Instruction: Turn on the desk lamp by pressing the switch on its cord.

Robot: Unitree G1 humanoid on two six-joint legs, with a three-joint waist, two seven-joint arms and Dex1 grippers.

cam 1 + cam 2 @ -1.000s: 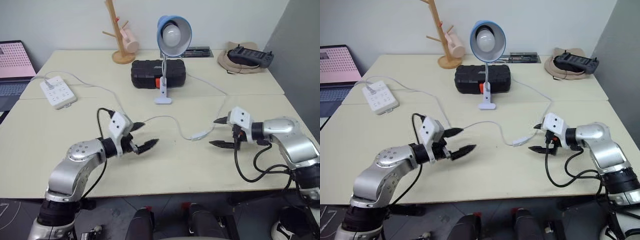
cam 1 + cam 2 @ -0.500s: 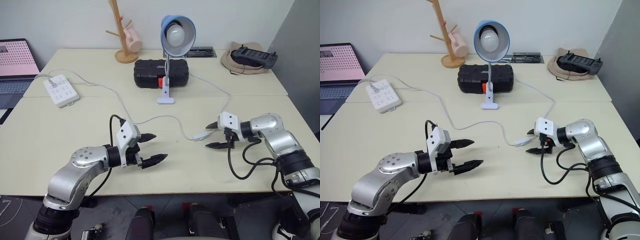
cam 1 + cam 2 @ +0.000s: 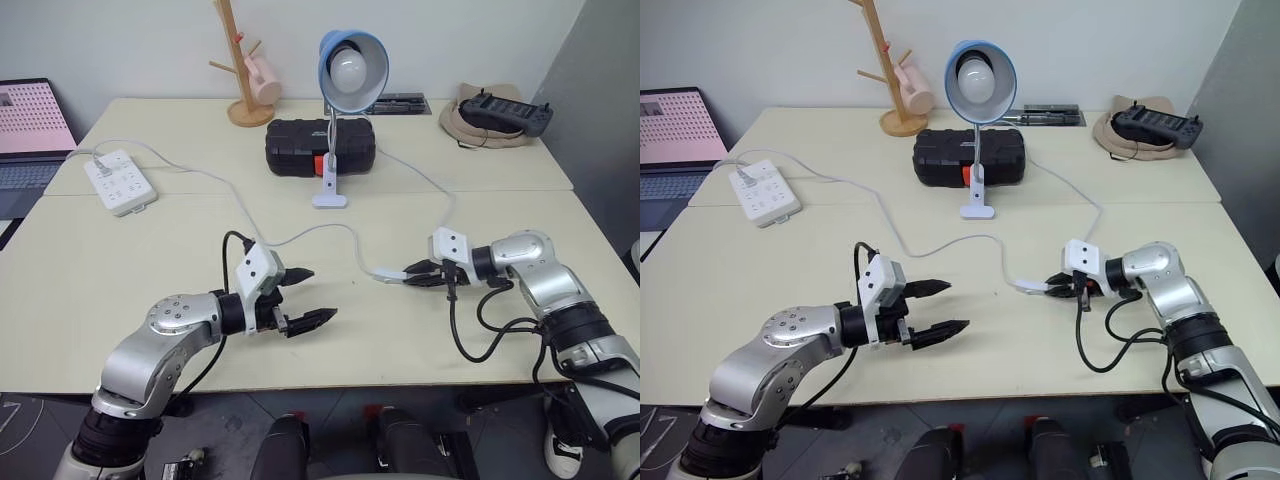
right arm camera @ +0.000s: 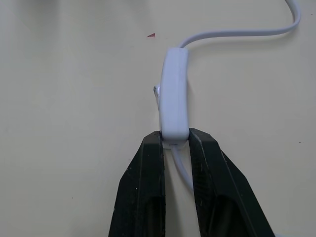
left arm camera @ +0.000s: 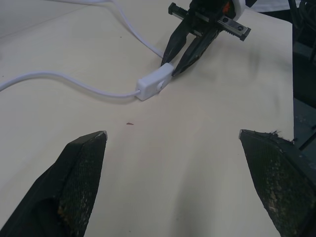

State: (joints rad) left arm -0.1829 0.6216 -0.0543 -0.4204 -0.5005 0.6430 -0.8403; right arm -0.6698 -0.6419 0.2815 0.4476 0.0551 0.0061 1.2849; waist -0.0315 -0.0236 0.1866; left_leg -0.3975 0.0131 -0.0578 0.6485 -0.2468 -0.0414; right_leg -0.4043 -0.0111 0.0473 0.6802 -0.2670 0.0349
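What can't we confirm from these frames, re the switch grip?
- Rocker face of the switch: right wrist view sees it edge-on; too small in the left wrist view.
- Cord under the right gripper: hidden by the fingers.
- Desk lamp: lit or not, cannot tell.

light-blue shade on the desk lamp (image 3: 349, 65), white switch (image 4: 175, 96) and cord (image 3: 300, 235), seemingly pink-patterned laptop screen (image 3: 33, 115).

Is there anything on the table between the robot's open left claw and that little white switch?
No, that stretch of table is bare apart from a tiny dark speck, as the left wrist view shows between the left gripper and the switch.
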